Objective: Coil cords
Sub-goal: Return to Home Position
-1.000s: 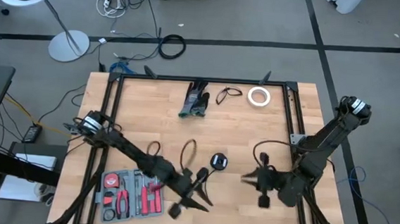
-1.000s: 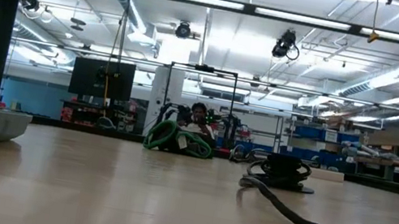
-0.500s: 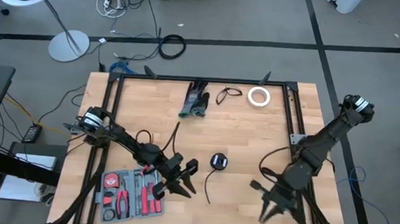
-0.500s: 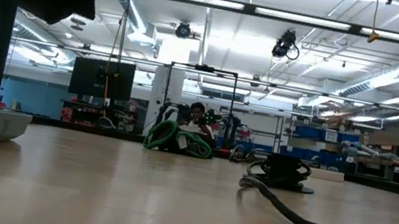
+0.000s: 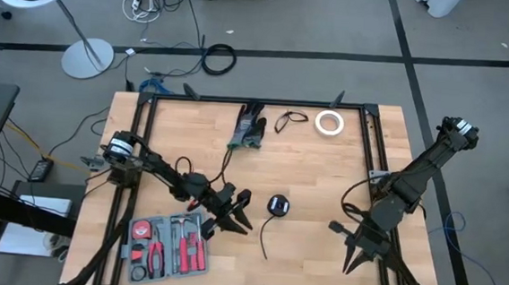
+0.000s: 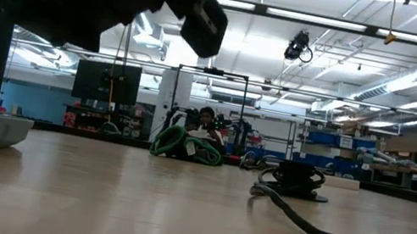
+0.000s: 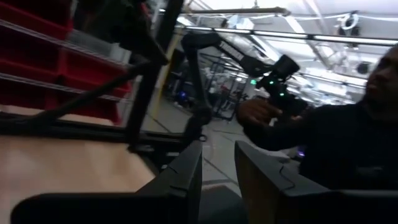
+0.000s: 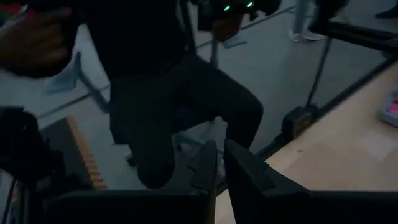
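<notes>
Your left gripper (image 5: 234, 215) hangs over the near-left part of the table (image 5: 324, 174), just past the tool kit (image 5: 168, 247). Its fingers (image 7: 186, 180) stand apart with nothing between them. Your right gripper (image 5: 356, 257) sits over the near-right edge, its fingers only a slit apart in its wrist view, and it's empty too. Between the two arms, the compact cord bundle (image 5: 277, 204) lies on the wood, close to the left gripper but not touching it. Its loose tail (image 5: 263, 242) trails toward the near edge. The small loose loop (image 5: 289, 121) lies at the far side, between the gloves (image 5: 248, 129) and the white tape roll (image 5: 330, 123). A person (image 7: 348, 137) in dark clothes shows beyond the table.
</notes>
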`<state>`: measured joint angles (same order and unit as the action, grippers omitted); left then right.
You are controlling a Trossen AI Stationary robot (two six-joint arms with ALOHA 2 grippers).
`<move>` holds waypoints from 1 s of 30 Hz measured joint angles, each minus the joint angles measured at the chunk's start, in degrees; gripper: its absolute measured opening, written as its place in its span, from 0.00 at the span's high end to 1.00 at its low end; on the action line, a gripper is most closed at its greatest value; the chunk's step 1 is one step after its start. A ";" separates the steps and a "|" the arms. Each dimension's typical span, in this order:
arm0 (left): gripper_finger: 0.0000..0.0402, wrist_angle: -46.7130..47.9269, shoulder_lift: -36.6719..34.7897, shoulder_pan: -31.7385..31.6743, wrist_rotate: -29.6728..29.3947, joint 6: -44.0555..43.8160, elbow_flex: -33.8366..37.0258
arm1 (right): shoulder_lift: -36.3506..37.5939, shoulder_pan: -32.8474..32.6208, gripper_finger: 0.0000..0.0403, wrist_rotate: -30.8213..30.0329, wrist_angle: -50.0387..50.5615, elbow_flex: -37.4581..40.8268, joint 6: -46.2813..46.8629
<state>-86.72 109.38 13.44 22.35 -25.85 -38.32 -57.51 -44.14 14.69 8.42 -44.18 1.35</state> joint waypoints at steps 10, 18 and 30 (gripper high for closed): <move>0.75 -2.17 -0.04 -5.02 -0.68 -0.15 0.17 | 6.79 0.48 0.92 -9.50 -1.85 2.67 4.86; 0.75 -2.23 -0.04 -6.02 -1.10 -0.15 -3.42 | 6.19 0.59 0.92 -9.61 -5.89 2.80 4.89; 0.75 -1.62 -0.04 -6.22 -1.21 -0.15 -5.58 | 11.13 1.49 0.92 -9.31 -32.46 22.36 4.99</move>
<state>-88.34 109.34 7.22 21.14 -26.00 -43.90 -46.38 -42.65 5.38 -24.04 -21.82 6.34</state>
